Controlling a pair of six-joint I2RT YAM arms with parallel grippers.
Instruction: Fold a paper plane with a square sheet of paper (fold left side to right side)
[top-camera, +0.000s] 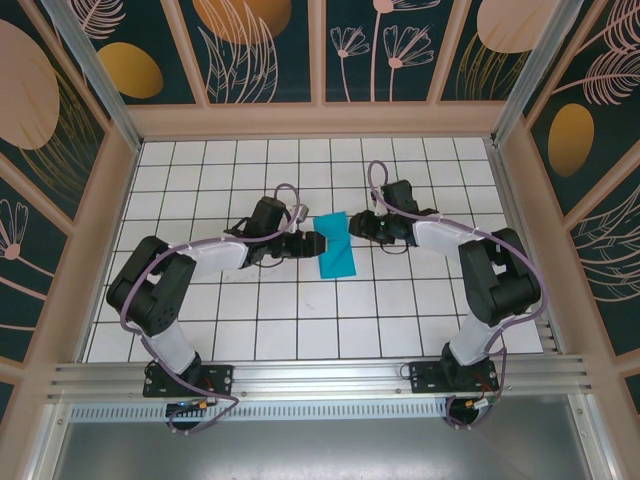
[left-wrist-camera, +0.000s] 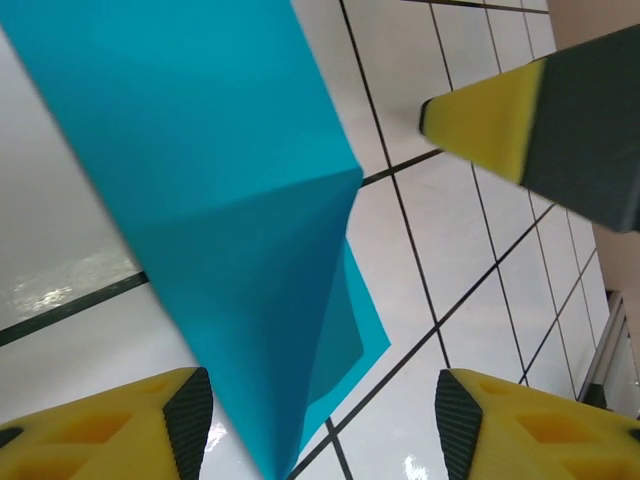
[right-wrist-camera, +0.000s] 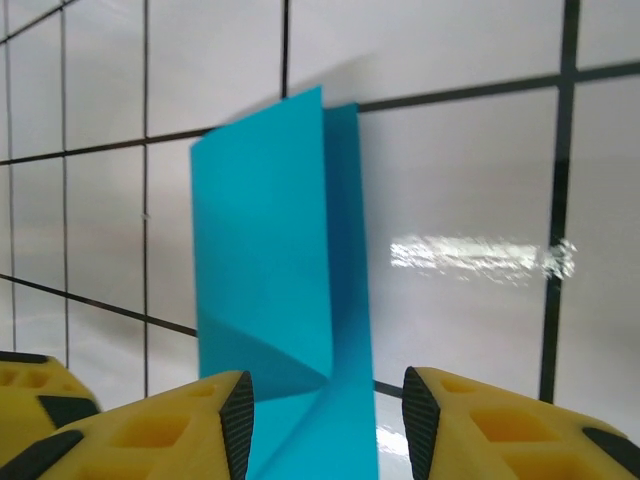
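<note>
The square sheet of paper (top-camera: 334, 245) is teal and lies folded into a narrow rectangle at the table's middle, not in the shape of a paper plane. Its upper flap (right-wrist-camera: 262, 240) stands slightly raised off the lower layer (right-wrist-camera: 345, 250). My left gripper (top-camera: 318, 241) is at the sheet's left edge, open, with the paper's edge (left-wrist-camera: 240, 250) reaching in beside its left finger (left-wrist-camera: 188, 420). My right gripper (top-camera: 355, 226) is at the sheet's upper right edge, open, and the paper lies beyond its fingers (right-wrist-camera: 238, 415).
White grid tiles cover the table (top-camera: 400, 300), ringed by beige frame walls (top-camera: 310, 120). The right gripper's yellow fingertip (left-wrist-camera: 480, 125) shows close by in the left wrist view. An aluminium rail (top-camera: 320, 375) runs along the near edge by the arm bases.
</note>
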